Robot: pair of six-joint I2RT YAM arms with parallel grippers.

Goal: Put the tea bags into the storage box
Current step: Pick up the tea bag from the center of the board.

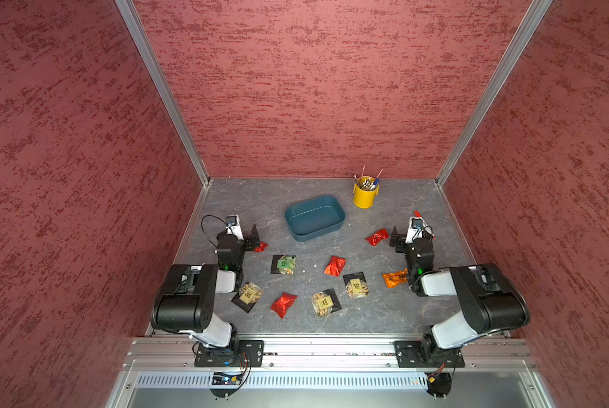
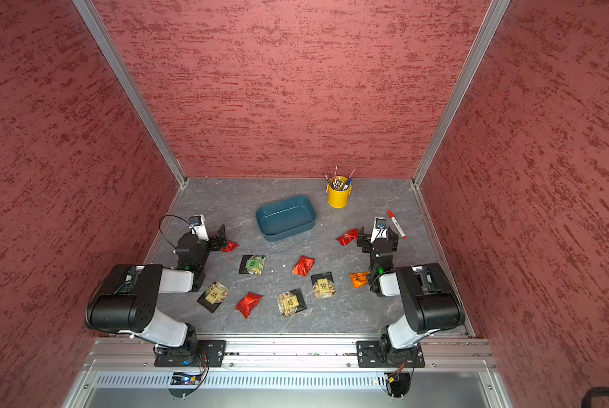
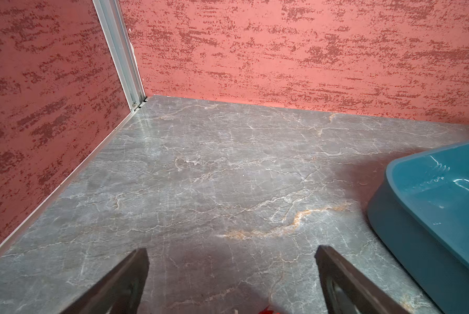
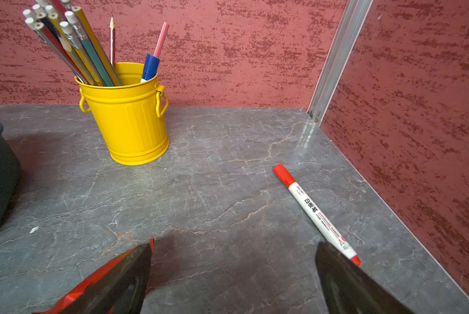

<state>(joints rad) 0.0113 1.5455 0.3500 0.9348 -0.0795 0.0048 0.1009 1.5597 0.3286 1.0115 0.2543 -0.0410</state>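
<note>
Nine palm-sized tea bags (image 1: 335,265), crinkled foil or black-and-clear pouch: scattered flat on grey marbled tabletop (image 1: 366,311), none in shallow teal plastic storage box (image 1: 313,216). Likely light, limp, slippery; pinch at a raised edge. Spread wide, empty: left gripper (image 3: 232,248), right gripper (image 4: 234,244).

On the white marker (image 4: 316,213), at the lower right of my right wrist view, I read the black characters 白板笔 along the barrel. The finer print beside them is too small for me. In a top view, the tan label on one tea bag (image 1: 356,285) shows dark marks I cannot read.
</note>
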